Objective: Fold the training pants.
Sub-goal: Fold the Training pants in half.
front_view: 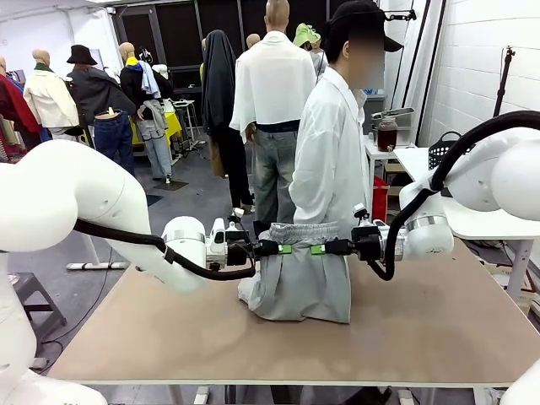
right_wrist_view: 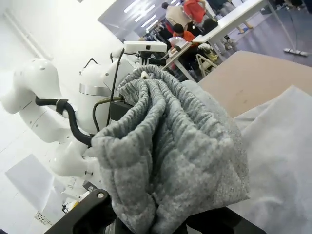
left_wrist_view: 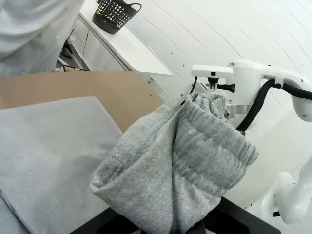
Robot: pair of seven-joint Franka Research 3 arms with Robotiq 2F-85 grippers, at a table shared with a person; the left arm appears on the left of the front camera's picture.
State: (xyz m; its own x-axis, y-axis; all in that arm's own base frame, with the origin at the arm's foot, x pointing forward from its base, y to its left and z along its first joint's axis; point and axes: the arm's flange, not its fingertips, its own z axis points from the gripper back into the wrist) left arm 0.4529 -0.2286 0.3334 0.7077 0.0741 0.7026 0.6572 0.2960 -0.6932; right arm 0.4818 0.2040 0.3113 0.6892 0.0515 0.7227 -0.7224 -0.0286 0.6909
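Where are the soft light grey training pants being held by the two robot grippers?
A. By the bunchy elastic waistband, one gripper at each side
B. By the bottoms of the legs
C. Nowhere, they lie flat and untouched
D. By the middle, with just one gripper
A: in the front view the left gripper and right gripper pinch the gathered waistband of the soft light grey training pants from either side, lifting it above the table.

I saw a tan matte surface (front_view: 439, 329) over grey floor (front_view: 194, 190), a white panelled wall (front_view: 481, 67) on the right, and a white side table (front_view: 472, 215) carrying a black mesh basket (front_view: 443, 149).
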